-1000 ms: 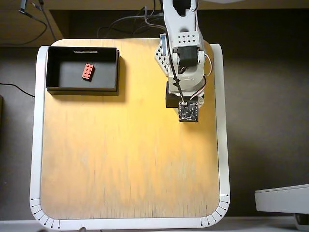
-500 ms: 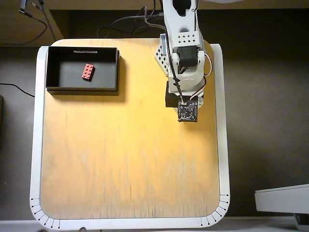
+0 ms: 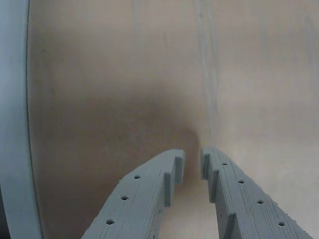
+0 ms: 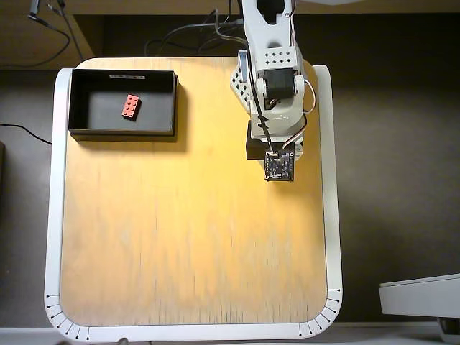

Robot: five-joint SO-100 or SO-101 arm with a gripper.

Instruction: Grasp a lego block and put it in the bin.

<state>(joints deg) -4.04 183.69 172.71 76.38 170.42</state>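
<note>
The red lego block lies flat on the dark floor of the black bin at the board's back left in the overhead view. The bin has a pale label strip on its far rim. The arm is folded at the back right, well away from the bin. In the wrist view my gripper points nearly level over bare wood, its grey fingers nearly together with only a thin gap and nothing between them. Block and bin are out of the wrist view.
The wooden board has a raised white rim, which also shows at the left of the wrist view. Cables lie behind the board. A pale device sits off the board at the lower right.
</note>
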